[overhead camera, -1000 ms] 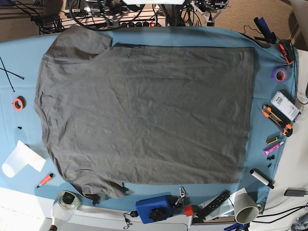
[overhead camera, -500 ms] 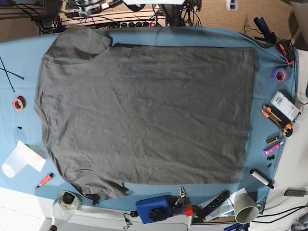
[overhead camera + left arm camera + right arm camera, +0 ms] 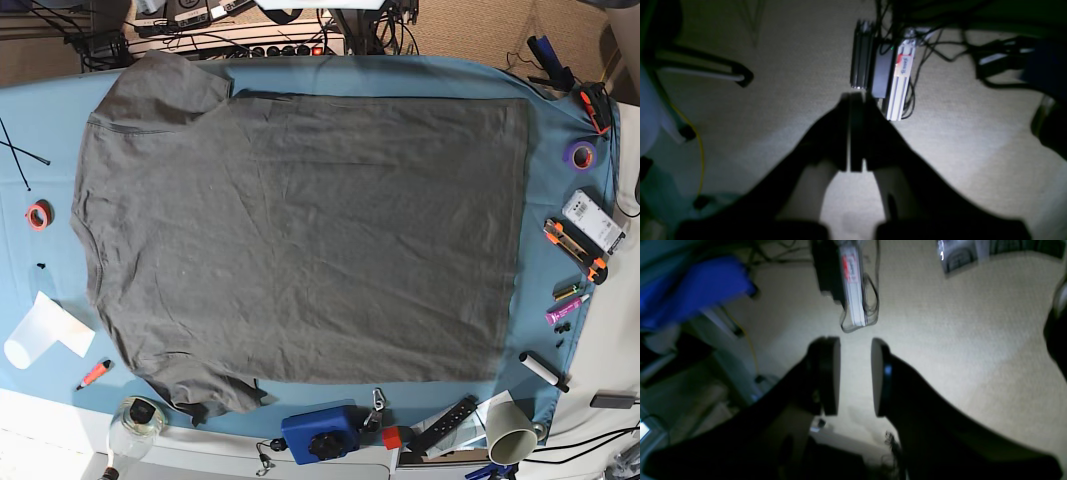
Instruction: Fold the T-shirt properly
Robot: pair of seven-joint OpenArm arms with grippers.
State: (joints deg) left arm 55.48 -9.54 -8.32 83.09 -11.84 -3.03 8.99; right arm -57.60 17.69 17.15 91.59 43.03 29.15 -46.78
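The dark charcoal-grey T-shirt (image 3: 300, 235) lies spread flat on the blue-teal table cloth (image 3: 40, 150) in the base view, collar side to the left, hem to the right, sleeves at the far left and near left. Neither arm shows in the base view. My left gripper (image 3: 856, 133) is shut and empty, hanging over beige carpet. My right gripper (image 3: 855, 376) is open by a small gap and empty, also over carpet. The shirt does not show in either wrist view.
Small items ring the shirt: red tape roll (image 3: 38, 215), purple tape roll (image 3: 581, 154), orange cutter (image 3: 574, 248), white device (image 3: 594, 221), black marker (image 3: 543, 370), paper cup (image 3: 511, 432), blue box (image 3: 320, 433), white paper (image 3: 42, 328), glass jar (image 3: 140, 420).
The arm parts seen at the base view's top edge have drawn back out of the frame. The shirt and the items around it have not moved.
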